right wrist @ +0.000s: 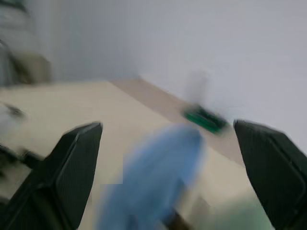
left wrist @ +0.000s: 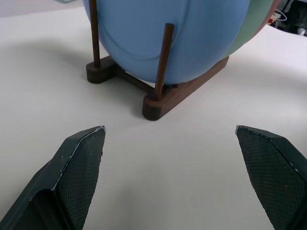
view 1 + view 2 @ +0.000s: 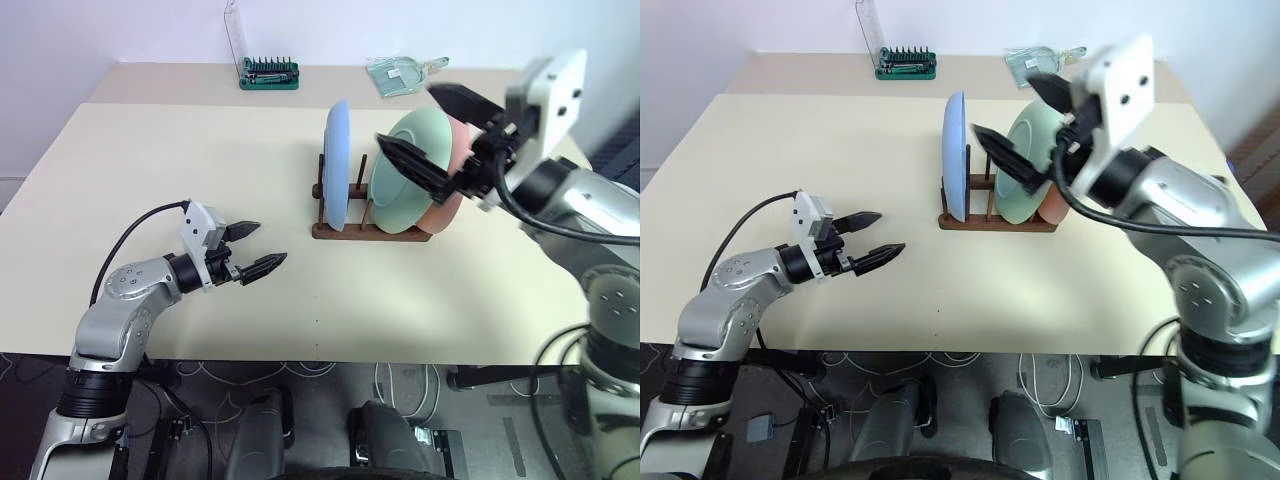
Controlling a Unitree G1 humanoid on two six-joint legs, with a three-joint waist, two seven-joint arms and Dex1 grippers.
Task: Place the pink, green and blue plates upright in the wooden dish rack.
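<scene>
Three plates upright in rack [image 3: 365,230] | both tools spread, empty | left tool [image 3: 252,250] over bare table [image 3: 150,160]

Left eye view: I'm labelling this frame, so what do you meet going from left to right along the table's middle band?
Left end effector → blue plate → green plate → pink plate → right end effector, raised in front of the two last plates.

You are looking at a lab or test bench: a bare cream table [image 3: 180,180] is standing against a plain white wall [image 3: 120,30], a green screwdriver-bit holder [image 3: 269,73] is sitting at its back edge, and cables [image 3: 400,385] are trailing across the floor beneath.
</scene>
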